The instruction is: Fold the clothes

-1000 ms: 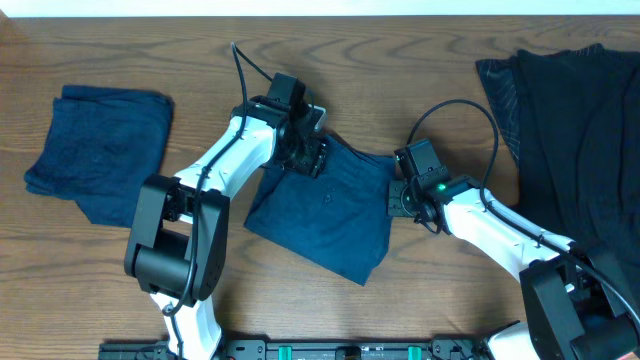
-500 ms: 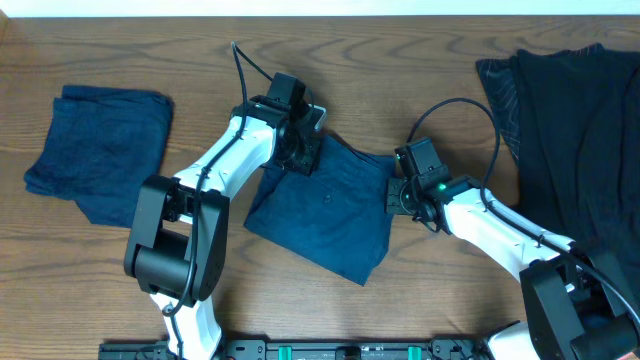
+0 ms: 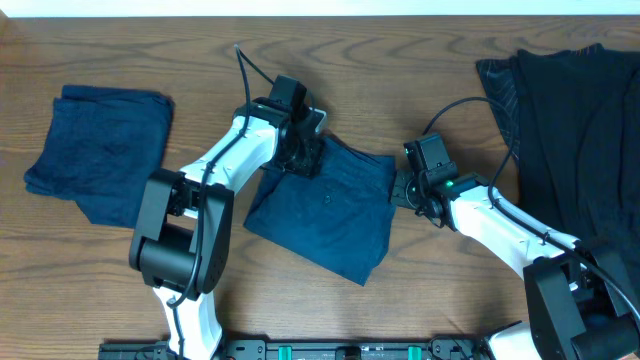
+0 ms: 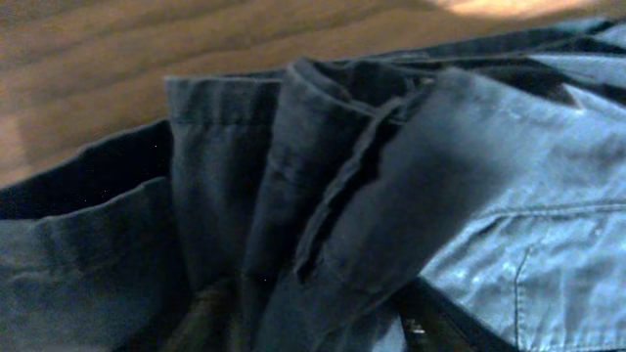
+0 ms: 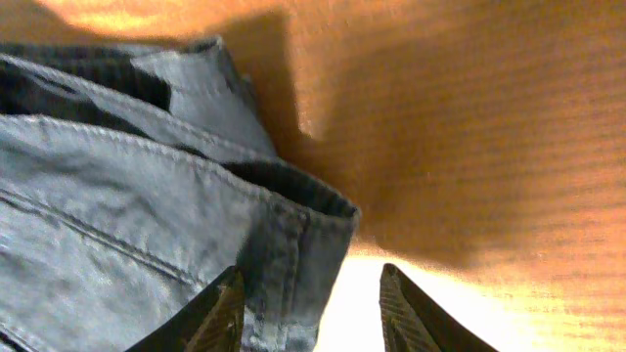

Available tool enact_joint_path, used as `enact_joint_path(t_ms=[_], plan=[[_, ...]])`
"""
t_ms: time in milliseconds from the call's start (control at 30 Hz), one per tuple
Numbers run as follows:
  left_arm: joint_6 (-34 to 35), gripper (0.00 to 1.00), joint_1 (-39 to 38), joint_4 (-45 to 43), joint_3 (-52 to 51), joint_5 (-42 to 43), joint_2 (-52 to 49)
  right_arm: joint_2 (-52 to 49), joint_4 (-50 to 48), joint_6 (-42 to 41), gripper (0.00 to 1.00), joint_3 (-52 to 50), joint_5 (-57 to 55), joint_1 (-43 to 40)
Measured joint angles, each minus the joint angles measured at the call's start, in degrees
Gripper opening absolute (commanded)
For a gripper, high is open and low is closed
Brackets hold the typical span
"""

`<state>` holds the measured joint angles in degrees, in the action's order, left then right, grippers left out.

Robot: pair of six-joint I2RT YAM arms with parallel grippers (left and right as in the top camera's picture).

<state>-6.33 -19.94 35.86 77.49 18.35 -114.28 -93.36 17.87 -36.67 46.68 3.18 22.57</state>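
The blue garment (image 3: 325,205) lies in the middle of the worktop (image 3: 440,60). The left gripper (image 3: 303,155) is at its upper-left corner, jaws closing on bunched cloth. The right gripper (image 3: 400,190) is at the right edge, jaws apart around the hem corner. A folded blue piece (image 3: 100,150) lies far left and black clothes (image 3: 580,120) far right.

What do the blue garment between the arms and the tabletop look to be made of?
Blue garment: probably woven cotton or light denim with a matte finish. Both wrist views show stitched seams and a thick hemmed edge. Table: wood or wood-look laminate, smooth with a slight sheen. Grain lines run across it, but I cannot tell which it is.
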Motion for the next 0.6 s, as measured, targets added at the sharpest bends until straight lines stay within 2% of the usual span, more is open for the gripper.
enact_joint_path(t_ms=[133, 233, 267, 600], plan=[[0.13, 0.35, 0.0, 0.24, 0.0, 0.39, -0.09, 0.0, -3.04, -0.17, 0.42, -0.04, 0.9, 0.0], [-0.07, 0.11, 0.0, 0.94, 0.0, 0.68, -0.09, 0.0, -3.32, -0.17, 0.43, -0.04, 1.18, 0.0], [0.33, 0.06, 0.0, 1.27, 0.0, 0.66, -0.07, 0.0, -3.32, -0.17, 0.42, -0.04, 1.27, 0.0], [0.66, 0.06, 0.0, 6.38, 0.0, 0.79, 2.23, 0.0, -2.91, -0.17, 0.41, -0.04, 1.33, 0.0]])
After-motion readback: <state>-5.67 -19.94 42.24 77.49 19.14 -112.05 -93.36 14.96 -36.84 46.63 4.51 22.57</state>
